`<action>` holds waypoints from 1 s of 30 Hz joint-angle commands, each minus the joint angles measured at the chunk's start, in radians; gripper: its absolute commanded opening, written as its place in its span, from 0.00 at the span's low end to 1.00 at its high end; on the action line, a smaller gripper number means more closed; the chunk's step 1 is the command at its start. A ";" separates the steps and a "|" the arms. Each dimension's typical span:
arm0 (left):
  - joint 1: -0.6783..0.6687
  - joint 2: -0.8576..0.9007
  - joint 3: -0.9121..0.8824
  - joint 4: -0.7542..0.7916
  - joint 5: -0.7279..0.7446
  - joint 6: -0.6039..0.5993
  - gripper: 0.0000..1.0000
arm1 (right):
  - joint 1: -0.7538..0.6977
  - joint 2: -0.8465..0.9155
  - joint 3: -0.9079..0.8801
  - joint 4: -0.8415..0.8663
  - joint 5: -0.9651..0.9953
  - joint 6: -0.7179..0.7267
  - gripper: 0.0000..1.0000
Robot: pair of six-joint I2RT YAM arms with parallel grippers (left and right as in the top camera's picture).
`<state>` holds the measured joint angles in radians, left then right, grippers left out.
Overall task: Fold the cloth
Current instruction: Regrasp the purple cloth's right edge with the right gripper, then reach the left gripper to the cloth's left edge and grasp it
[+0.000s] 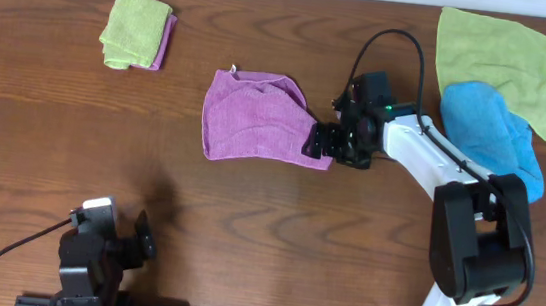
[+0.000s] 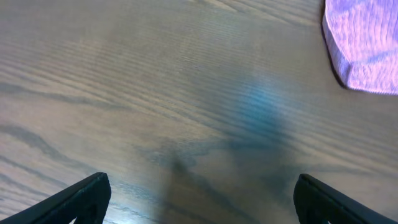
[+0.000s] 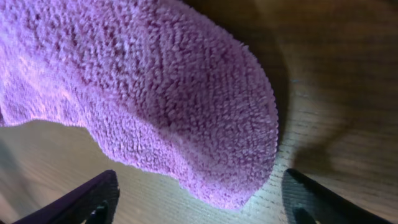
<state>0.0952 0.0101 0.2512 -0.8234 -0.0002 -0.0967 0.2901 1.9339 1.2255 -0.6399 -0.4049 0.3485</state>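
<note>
Brown wood-grain desk [image 1: 276, 224], with the cloth [image 1: 254, 116] lying roughly in the middle, a bit toward the far edge. It's mostly flat, white tag [image 1: 234, 69] at its far-left corner. Right claw [image 1: 316, 142] sits at the cloth's right edge by the near corner, and that edge is rumpled and puffed up there. On the wrist cam its fingers [image 3: 93, 199] are spread wide with the terry bulge in front of them, nothing pinched. Left claw [image 2: 202, 186] is down by the near edge, also spread, over bare wood.

Looks like light, floppy, grippy stuff to me, so it'll drape and bunch rather than slide. I'd pinch right at a corner or the hem, thin layer only. Grab the fat bulge and the fold probably comes out lumpy.
</note>
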 commanded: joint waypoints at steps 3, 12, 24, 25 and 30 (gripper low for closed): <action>-0.004 -0.006 -0.007 -0.009 0.001 -0.220 0.95 | -0.001 -0.018 -0.011 0.016 0.010 0.040 0.77; -0.004 -0.006 -0.007 -0.018 0.003 -0.331 0.95 | -0.001 -0.017 -0.011 0.031 0.013 0.056 0.73; -0.004 -0.006 -0.007 -0.015 0.092 -0.361 0.95 | 0.003 0.032 -0.011 0.039 0.008 0.071 0.62; -0.004 -0.006 -0.007 -0.012 0.115 -0.382 0.95 | 0.005 0.032 -0.011 0.038 0.008 0.071 0.62; -0.004 -0.006 -0.007 0.027 0.206 -0.447 0.95 | 0.025 0.032 -0.011 0.034 0.026 0.070 0.45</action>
<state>0.0952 0.0101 0.2508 -0.8162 0.1284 -0.4950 0.2966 1.9499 1.2205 -0.6067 -0.3912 0.4129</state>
